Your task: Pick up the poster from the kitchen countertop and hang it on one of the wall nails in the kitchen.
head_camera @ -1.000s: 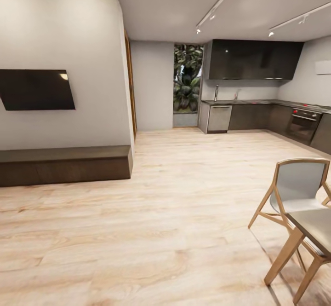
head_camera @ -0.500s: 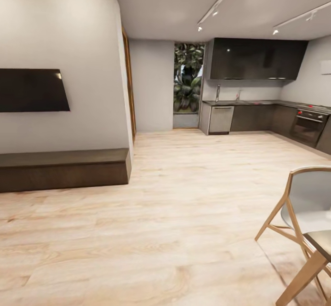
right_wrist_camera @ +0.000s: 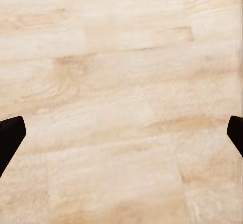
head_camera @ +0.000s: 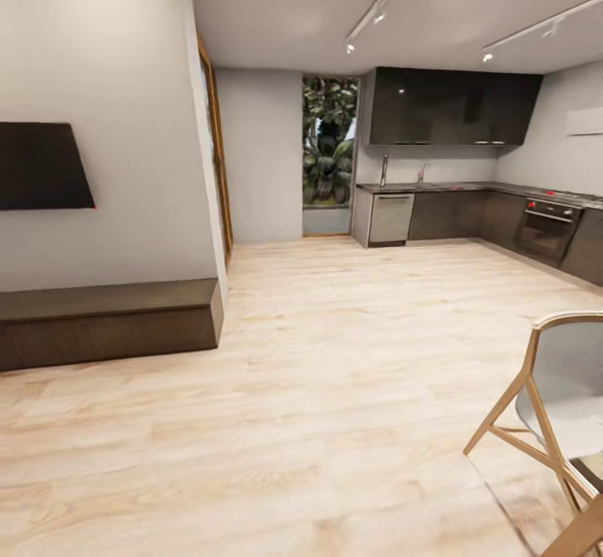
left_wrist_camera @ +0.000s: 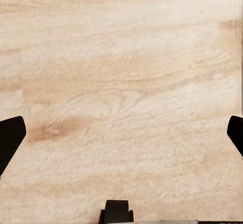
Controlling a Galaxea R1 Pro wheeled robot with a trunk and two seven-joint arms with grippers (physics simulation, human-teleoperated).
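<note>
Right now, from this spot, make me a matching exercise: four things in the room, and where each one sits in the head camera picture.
Things:
1. kitchen countertop
2. wooden chair
3. wall TV
4. low dark bench

Places:
A. lower right, nearest the camera
B. on the left wall, upper
C. far end, right of the window
D. at the foot of the left wall

Pairs: 1-C, 2-A, 3-B, 4-D

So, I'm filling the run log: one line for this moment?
phase: in transit | kitchen countertop: far ahead | poster: not discernible | left gripper: open, empty | right gripper: open, empty | underfoot: wood floor
</note>
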